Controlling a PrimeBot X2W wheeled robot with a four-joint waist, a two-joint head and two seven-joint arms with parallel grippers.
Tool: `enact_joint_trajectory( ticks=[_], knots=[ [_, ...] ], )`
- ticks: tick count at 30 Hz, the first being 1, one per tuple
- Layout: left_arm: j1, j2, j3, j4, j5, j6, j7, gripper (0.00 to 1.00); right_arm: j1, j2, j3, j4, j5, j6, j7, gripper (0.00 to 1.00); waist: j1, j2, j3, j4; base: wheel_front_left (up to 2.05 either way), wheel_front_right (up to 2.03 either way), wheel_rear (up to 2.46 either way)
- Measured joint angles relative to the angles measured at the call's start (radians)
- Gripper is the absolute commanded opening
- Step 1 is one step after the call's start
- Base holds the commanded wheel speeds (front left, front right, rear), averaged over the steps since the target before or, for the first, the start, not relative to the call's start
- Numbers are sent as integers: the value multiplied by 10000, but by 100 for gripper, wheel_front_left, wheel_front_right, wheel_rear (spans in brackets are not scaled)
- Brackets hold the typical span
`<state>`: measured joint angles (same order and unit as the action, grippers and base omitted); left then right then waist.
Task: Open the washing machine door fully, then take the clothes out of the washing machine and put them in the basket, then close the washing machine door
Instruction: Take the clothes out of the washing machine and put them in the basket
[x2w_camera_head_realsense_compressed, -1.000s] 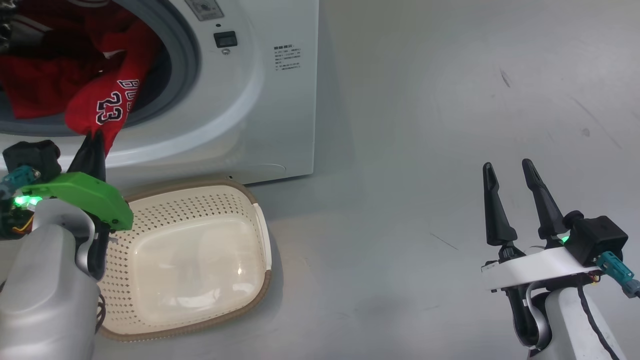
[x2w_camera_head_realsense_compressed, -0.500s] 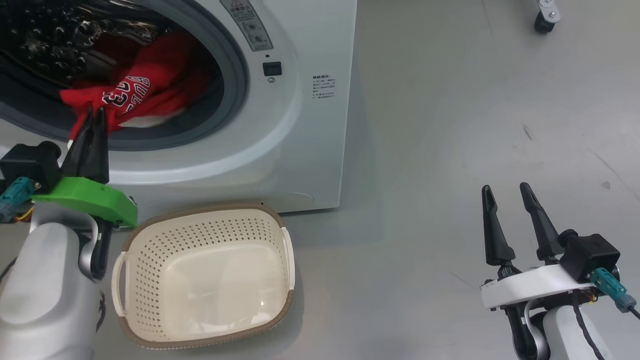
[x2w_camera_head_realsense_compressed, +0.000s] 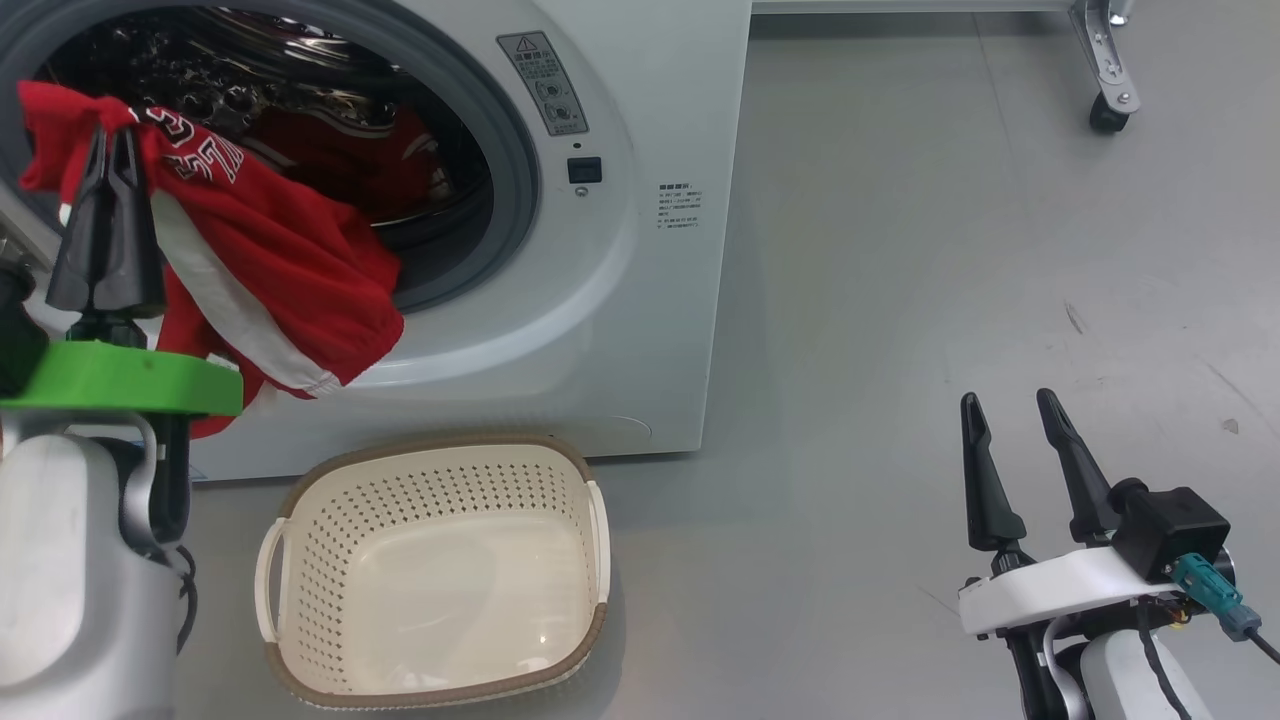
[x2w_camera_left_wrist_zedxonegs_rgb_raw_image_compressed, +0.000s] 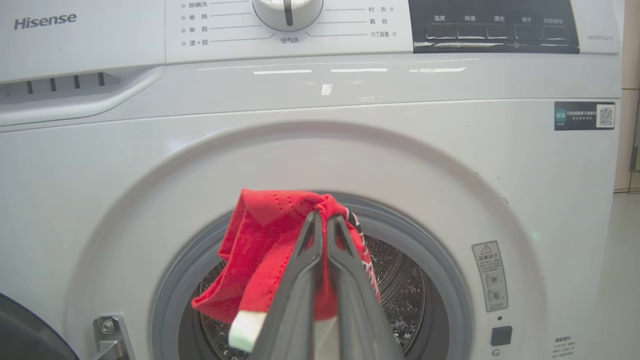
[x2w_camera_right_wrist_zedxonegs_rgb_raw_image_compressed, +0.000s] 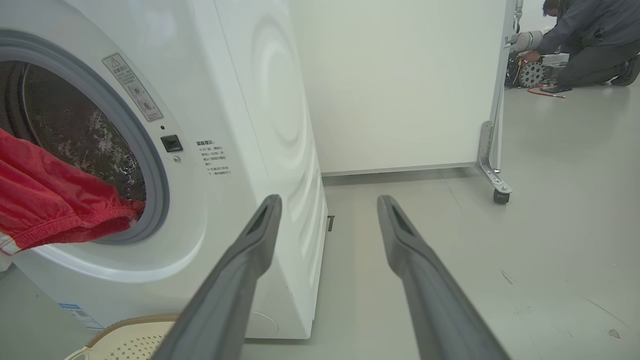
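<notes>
The white washing machine (x2w_camera_head_realsense_compressed: 640, 300) stands with its drum mouth uncovered. A dark curved edge of the washing machine door (x2w_camera_left_wrist_zedxonegs_rgb_raw_image_compressed: 20, 332) shows at the lower left of the left wrist view, swung aside. My left gripper (x2w_camera_head_realsense_compressed: 110, 140) is shut on a red garment of the clothes (x2w_camera_head_realsense_compressed: 280, 270), held up before the opening; the cloth hangs down over the machine's front lip. From the left wrist the gripper (x2w_camera_left_wrist_zedxonegs_rgb_raw_image_compressed: 325, 216) pinches a red fold (x2w_camera_left_wrist_zedxonegs_rgb_raw_image_compressed: 260, 235). More red fabric (x2w_camera_head_realsense_compressed: 400, 165) lies inside the drum. The cream basket (x2w_camera_head_realsense_compressed: 430, 695) sits on the floor below, with nothing in it. My right gripper (x2w_camera_head_realsense_compressed: 1005, 400) is open, off to the right.
Grey floor stretches to the right of the machine. A white wheeled panel with a caster (x2w_camera_right_wrist_zedxonegs_rgb_raw_image_compressed: 495, 192) stands behind the machine's right side. A person (x2w_camera_right_wrist_zedxonegs_rgb_raw_image_compressed: 590, 45) crouches far back at the right. The basket's corner (x2w_camera_right_wrist_zedxonegs_rgb_raw_image_compressed: 125, 340) shows low in the right wrist view.
The head camera has tilted up. My left gripper has lifted, drawing the red garment out of the drum so it hangs outside the opening. The right gripper holds as before.
</notes>
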<state>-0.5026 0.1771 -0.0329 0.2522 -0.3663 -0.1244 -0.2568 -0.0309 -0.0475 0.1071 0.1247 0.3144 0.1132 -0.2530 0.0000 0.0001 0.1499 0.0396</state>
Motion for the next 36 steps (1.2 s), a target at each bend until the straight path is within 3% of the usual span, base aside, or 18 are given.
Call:
enact_joint_trajectory(
  ticks=[5, 13, 36],
  knots=[
    [599, -50, -86, -90, 73, 0, -6, 0, 2, 2, 31, -6, 0, 2, 0, 100, 0, 0, -29, -6, 0, 0, 0],
    [2060, -79, -869, 917, -144, -10, 443, 0, 5, 12, 190, -88, 0, 23, 0, 100, 0, 0, 153, -130, 0, 0, 0],
    [2315, 334, -2318, 2859, -201, -12, 2109, 0, -302, -2, 372, -483, -119, 82, 0, 100, 0, 0, 1704, -978, 0, 0, 0]
  ],
)
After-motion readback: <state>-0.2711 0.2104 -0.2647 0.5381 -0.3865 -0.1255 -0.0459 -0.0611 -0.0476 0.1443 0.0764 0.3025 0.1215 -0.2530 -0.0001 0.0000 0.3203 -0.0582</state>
